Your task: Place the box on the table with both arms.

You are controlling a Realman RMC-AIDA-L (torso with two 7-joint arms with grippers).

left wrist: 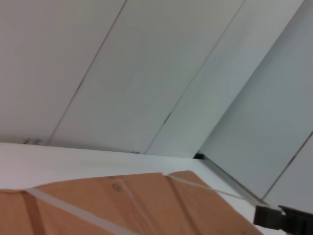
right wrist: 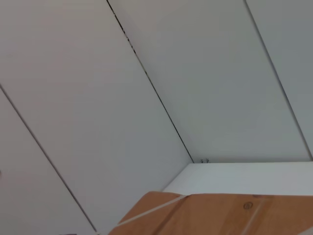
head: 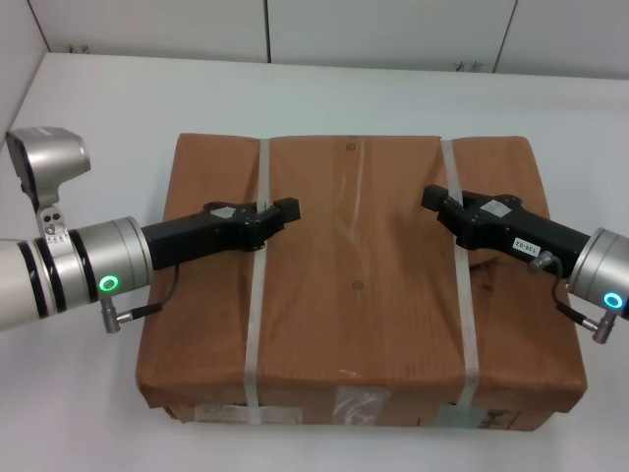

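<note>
Brown box (head: 354, 285) on white table (head: 324, 93), panelled wall (left wrist: 122, 73) behind.

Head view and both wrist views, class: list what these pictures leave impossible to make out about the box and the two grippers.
- Left gripper: over the left strap; head view cannot show whether it grips it.
- Right gripper: same doubt at the right strap.
- Box: labels unreadable; whether it rests on the table is unclear.
- Wrist views: own fingers absent.
</note>
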